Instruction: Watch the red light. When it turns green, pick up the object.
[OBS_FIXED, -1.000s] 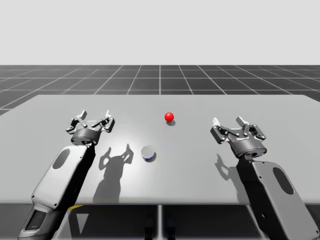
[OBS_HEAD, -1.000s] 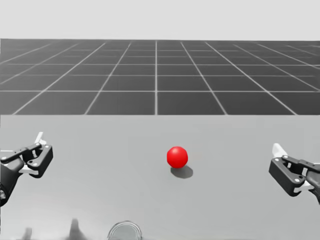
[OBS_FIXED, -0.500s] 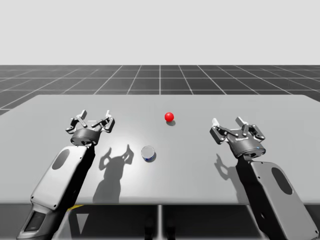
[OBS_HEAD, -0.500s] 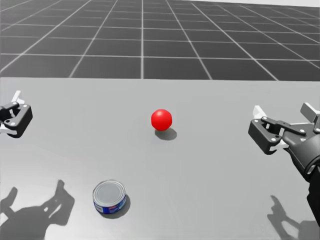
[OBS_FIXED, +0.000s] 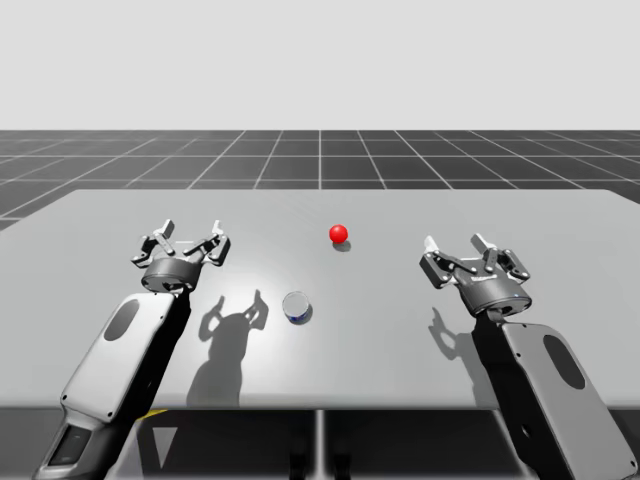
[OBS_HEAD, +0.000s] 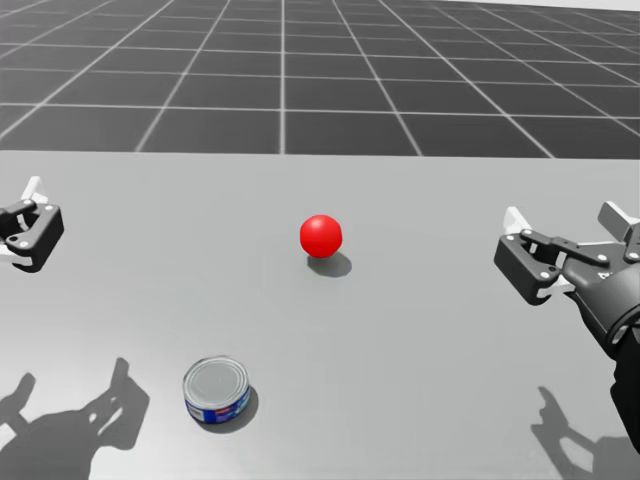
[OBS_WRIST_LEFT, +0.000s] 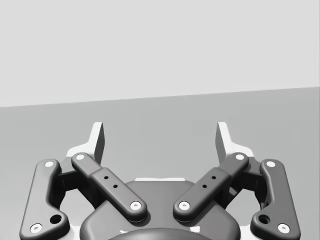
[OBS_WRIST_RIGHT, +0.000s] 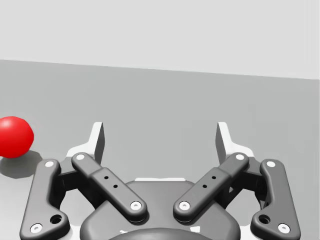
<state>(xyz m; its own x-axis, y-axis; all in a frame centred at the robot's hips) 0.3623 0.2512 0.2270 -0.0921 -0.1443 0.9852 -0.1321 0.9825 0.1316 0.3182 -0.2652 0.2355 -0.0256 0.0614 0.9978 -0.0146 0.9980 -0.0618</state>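
Waiting step: light (OBS_FIXED: 338, 234), centre frame, red; our left gripper (OBS_FIXED: 188, 238) and right gripper (OBS_FIXED: 458, 250) released; grasping the short can (OBS_FIXED: 296, 306) awaits green

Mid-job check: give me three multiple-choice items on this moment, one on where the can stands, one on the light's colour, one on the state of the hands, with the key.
1. Where does the blue-labelled can stand relative to the ball light?
A) beyond it
B) nearer me and toward my left
C) touching it

2. What colour is the light?
A) green
B) yellow
C) red

3. How are my left hand and my right hand?
A) both open, holding nothing
B) left shut on the can
C) right shut on the light

Key:
1 B, since the head view shows the can nearer me and left of the light, apart from it.
2 C, since it is plain red in the high and head views.
3 A, since each wrist view shows its hand spread wide with nothing gripped.
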